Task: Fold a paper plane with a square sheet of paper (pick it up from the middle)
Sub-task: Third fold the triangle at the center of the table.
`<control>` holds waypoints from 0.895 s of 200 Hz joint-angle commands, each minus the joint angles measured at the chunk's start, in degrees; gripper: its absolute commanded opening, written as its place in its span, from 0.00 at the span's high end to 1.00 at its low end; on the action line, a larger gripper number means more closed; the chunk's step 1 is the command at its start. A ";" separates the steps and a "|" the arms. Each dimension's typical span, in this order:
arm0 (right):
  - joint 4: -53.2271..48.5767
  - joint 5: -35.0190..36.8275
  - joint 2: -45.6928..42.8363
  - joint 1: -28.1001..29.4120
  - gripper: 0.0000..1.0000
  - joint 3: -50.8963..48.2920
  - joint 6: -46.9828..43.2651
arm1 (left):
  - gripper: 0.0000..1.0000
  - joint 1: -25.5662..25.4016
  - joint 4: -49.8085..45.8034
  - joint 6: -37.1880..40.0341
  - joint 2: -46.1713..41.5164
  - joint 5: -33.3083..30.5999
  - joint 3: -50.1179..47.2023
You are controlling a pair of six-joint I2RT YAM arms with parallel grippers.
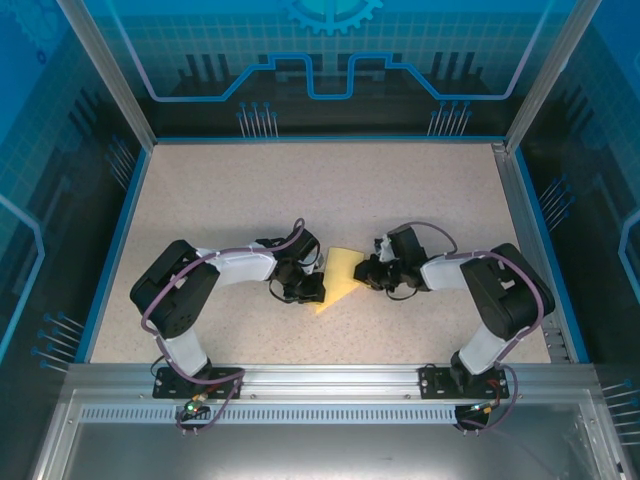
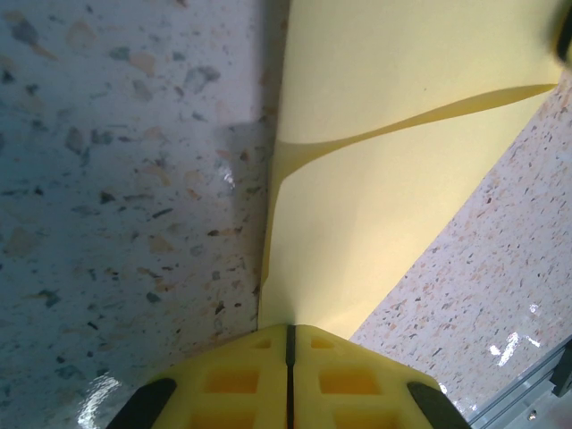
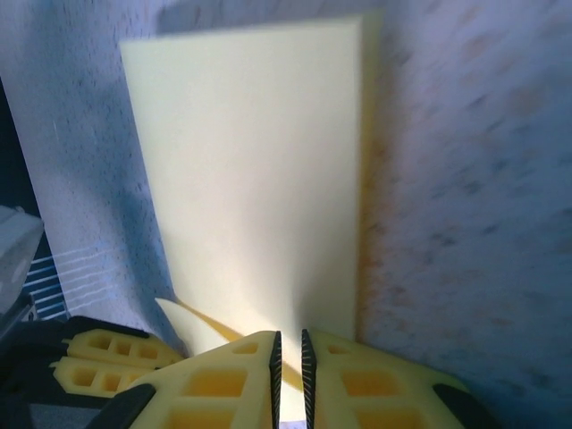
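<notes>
The speckled worktop (image 1: pixel 240 200) is spanned by the left arm (image 1: pixel 180 290) and the right arm (image 1: pixel 505 290), both of which are bent in toward the worktop's middle. The sheet of paper (image 1: pixel 340 278) is found there, a little nearer the worktop's front edge than its back. It is pale yellow and already doubled over itself in part.

The sheet is flanked by the left gripper (image 1: pixel 312 287), just left of the worktop's middle, and the right gripper (image 1: pixel 370 272), just right of it. In the left wrist view the left gripper is seen fully closed, with the paper pinched at one edge. In the right wrist view the right gripper is still partly open, and the opposite edge is not yet clamped in it.

A loose flap edge (image 2: pixel 420 116) is seen crossing the sheet, bowed and not yet flat.

The step in hand is judged to be the setting of a fold. It is best done with one pinch used as an anchor while the other edge is carried over and aligned before anything is pressed. The paper should be drawn only lightly taut, since thin paper is easily torn or buckled. The crease should be pressed down against the worktop once the edges are matched.
</notes>
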 commanded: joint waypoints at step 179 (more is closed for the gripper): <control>-6.03 2.95 9.05 9.15 0.90 8.95 -2.53 | 0.84 0.26 -4.07 -2.12 -7.58 1.78 4.96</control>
